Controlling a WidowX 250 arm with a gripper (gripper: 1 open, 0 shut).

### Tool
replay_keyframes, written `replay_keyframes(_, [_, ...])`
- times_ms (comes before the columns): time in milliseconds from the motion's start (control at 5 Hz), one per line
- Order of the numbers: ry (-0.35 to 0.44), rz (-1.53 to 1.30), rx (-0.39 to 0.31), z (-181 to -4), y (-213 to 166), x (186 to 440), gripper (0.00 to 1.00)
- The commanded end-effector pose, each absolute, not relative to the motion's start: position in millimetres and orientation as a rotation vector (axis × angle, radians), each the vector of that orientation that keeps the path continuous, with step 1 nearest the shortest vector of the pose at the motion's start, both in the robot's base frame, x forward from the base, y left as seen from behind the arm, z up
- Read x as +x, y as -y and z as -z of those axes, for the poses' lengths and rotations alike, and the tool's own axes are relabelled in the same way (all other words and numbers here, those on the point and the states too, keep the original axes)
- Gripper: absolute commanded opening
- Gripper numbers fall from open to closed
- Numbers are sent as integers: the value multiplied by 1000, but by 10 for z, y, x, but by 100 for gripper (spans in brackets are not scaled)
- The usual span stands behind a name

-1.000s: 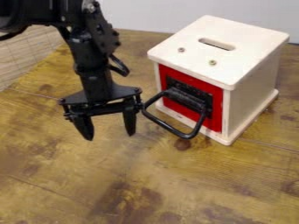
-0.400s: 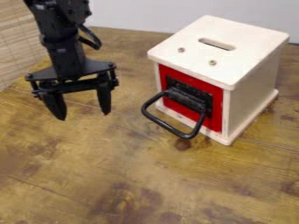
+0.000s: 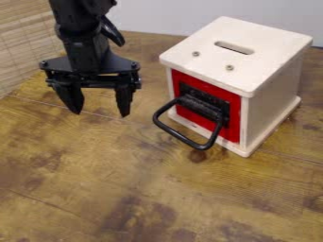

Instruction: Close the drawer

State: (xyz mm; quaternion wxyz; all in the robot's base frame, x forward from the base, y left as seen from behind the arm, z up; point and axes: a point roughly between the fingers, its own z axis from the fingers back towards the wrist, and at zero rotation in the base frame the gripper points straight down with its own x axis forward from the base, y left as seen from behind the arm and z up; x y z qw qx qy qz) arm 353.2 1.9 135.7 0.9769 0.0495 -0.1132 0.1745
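Observation:
The red drawer sits in the front of a cream-white cabinet, its glossy red face about level with the cabinet front. Its large black loop handle hangs down toward the table at the lower left. My gripper hovers to the left of the handle, fingers pointing down and spread wide, open with nothing between them. A gap of bare table separates it from the handle.
The wooden table stretches in front and to the left. A woven mat or wall lies at the far left. The cabinet has a slot on top.
The gripper swung left away from the handle, then came back right and slightly up. The drawer and handle have not moved.

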Motion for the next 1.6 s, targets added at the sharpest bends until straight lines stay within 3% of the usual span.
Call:
replay_keyframes(0, [266, -396, 78, -1672, -166, 3479, 100])
replay_keyframes(200, [246, -450, 52, -1793, -318, 3432, 100])
replay_keyframes(400, [244, -482, 19, -1721, -435, 3514, 100])
replay_keyframes(800, [233, -382, 71, -1510, -247, 3587, 100])
replay_keyframes(1200, [233, -291, 101, -1510, 4, 3388, 100])
replay_keyframes(1400, [234, -400, 88, -1522, -30, 3344, 100])
